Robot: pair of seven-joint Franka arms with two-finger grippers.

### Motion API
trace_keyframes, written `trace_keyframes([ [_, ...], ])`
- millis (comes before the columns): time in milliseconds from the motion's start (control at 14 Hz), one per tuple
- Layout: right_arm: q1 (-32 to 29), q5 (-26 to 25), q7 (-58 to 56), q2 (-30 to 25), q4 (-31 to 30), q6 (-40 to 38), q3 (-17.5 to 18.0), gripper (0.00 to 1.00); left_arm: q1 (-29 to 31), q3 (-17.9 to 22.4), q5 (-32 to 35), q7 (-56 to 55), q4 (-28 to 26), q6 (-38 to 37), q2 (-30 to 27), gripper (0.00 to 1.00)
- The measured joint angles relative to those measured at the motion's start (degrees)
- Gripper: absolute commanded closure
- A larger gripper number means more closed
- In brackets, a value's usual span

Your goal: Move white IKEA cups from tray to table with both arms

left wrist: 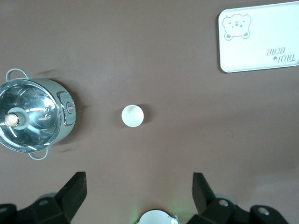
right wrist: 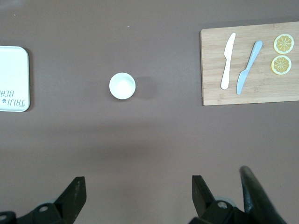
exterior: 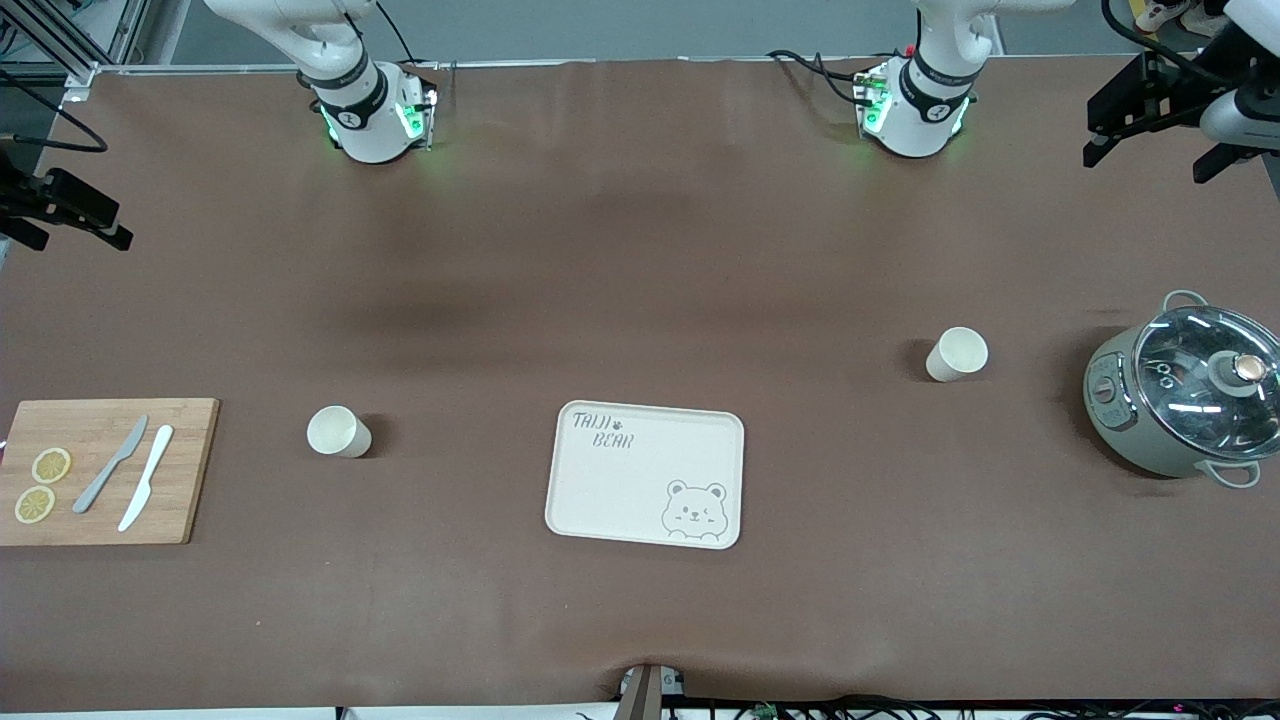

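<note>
Left end effector (left wrist: 138, 186): fingers spread wide, nothing between them; high over the bare bench, above the cup at the left arm's end. In the front view it sits at the picture's edge, partly cut off.
Right end effector (right wrist: 138, 191): fingers spread wide, empty; high over the bare bench, above the other cup. The front view cuts it off at the edge.
Cup, left arm's end (exterior: 957, 354): upright on the bench (exterior: 620, 250), between the tray and the pot, apart from both; farther from the front camera than the tray.
Cup, right arm's end (exterior: 338, 431): upright, between the cutting board and the tray, touching neither.
Tray (exterior: 646, 474): cream, bear print, flat at mid-bench, nothing on it; both wrist views cut it at the frame edge.
Open room: wide bare brown surface around each cup and around the tray.
Pot (exterior: 1185, 398): grey, glass lid, near the bench edge at the left arm's end; seen in the front and left wrist views only.
Cutting board (exterior: 105, 470): wooden, at the bench edge at the right arm's end; carries a grey knife (exterior: 111, 464), a white knife (exterior: 146, 477) and two lemon slices (exterior: 42, 485); the left wrist view does not show it.
Hard to make out: inside of either cup from the front; the wrist views look straight down into them and show plain white.
</note>
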Motion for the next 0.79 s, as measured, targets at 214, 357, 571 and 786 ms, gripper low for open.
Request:
trace_keyframes([
  [214, 0.00, -0.01, 0.00, 0.00, 0.00, 0.00, -0.02, 0.00, 0.18, 0.23, 0.00, -1.08, 0.00, 0.71, 0.50, 0.00],
  [357, -0.01, -0.54, 0.00, 0.00, 0.00, -0.02, -0.03, 0.00, 0.29, 0.46, 0.00, -2.81, 0.00, 0.73, 0.54, 0.00],
  [571, 0.06, -1.87, -0.02, 0.00, 0.00, -0.06, 0.18, 0.00, 0.31, 0.53, 0.00, -4.20, 0.00, 0.73, 0.54, 0.00],
  [786, 0.09, -2.13, -0.02, 0.00, 0.00, -0.07, 0.44, 0.00, 0.31, 0.54, 0.00, -6.35, 0.00, 0.73, 0.54, 0.00],
])
